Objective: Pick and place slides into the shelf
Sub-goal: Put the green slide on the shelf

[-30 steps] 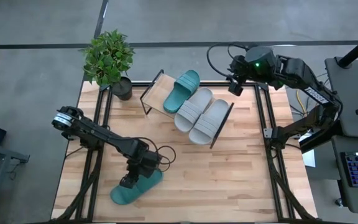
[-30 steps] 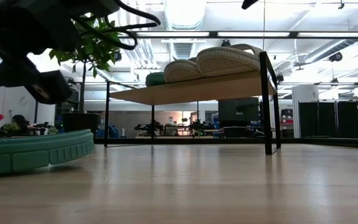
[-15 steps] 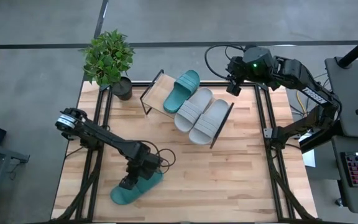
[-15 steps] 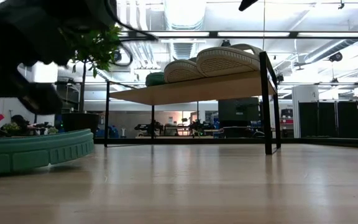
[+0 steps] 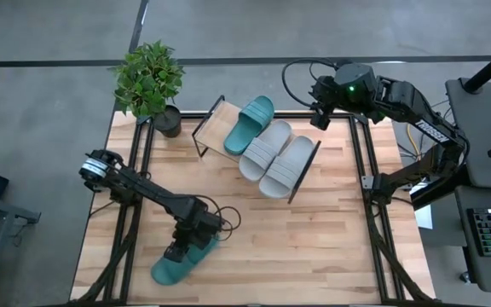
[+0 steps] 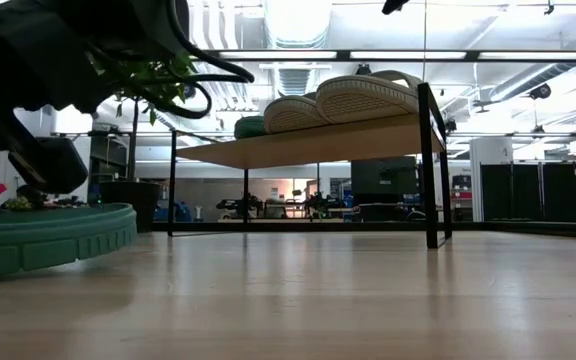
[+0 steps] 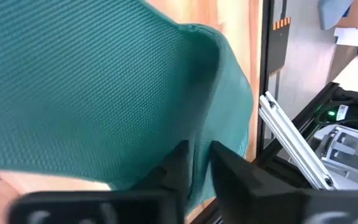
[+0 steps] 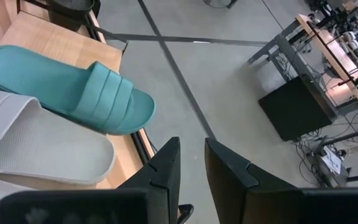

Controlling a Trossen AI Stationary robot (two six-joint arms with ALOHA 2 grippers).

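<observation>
Now that the left gripper's [image 5: 177, 253] fingers have narrowed onto the last teal slide [image 5: 181, 261] on the counter's [image 5: 314, 239] near-left corner, we expect a lift toward the shelf [image 5: 214, 130]. Right gripper [image 5: 320, 119] waits, fingers narrow, empty.

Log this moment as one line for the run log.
left pincer: closing on teal slide on table | right pincer: waiting beyond shelf | on shelf: three slides
</observation>
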